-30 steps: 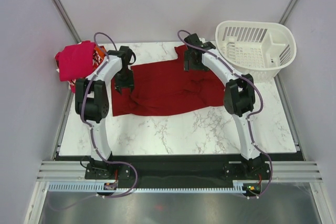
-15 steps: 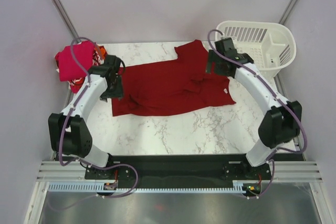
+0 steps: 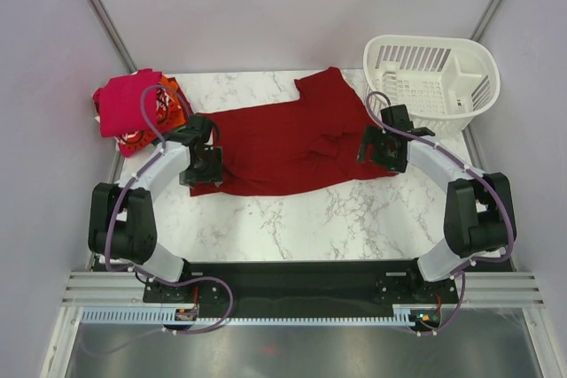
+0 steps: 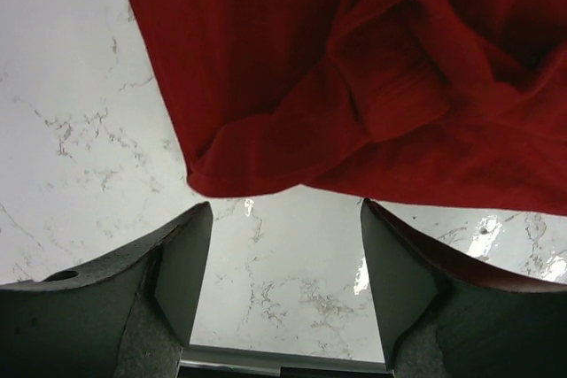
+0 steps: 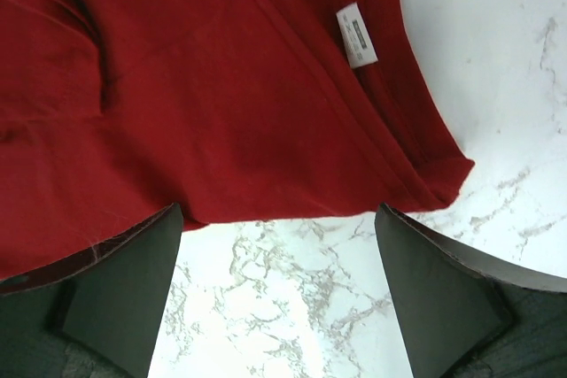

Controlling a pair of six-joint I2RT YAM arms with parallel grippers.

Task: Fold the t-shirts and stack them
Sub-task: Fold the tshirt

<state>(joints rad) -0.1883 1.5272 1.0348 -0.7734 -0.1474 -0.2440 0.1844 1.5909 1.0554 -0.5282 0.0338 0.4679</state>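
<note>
Left pincer (image 4: 284, 205): wide, empty; dark red t-shirt (image 3: 283, 143) edge lies just ahead on the bench (image 3: 292, 219). Right pincer (image 5: 278, 210): wide, empty; labelled edge just ahead.

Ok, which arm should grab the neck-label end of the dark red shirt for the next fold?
Right, most likely. The right claw hangs open at that end of the dark red shirt, the white label in its wrist view. The left claw, also open, sits at the opposite end.
</note>
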